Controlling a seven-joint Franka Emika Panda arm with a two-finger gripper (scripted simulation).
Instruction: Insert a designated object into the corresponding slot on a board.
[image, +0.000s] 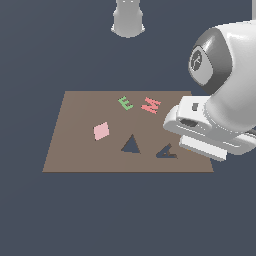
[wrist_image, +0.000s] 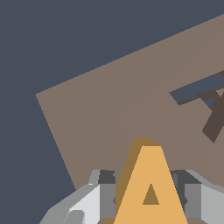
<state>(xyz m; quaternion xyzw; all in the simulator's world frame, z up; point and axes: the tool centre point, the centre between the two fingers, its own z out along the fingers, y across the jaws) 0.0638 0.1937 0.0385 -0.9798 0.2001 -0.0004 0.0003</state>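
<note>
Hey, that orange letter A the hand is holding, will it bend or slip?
The letter A looks like a thick solid block, so probably stiff. Its faces seem smooth and its sides slant, so it might slip between the fingers of the hand.

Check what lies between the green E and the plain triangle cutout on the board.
Only bare board shows between the green E and the triangle cutout in the exterior view.

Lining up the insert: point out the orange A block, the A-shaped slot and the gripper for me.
orange A block (wrist_image: 151, 175): wrist view, on its front face above the hole.
A-shaped slot (image: 166, 152): exterior view, on its dark cutout.
gripper (wrist_image: 148, 197): wrist view, midway between its fingertips, around the block.
</note>
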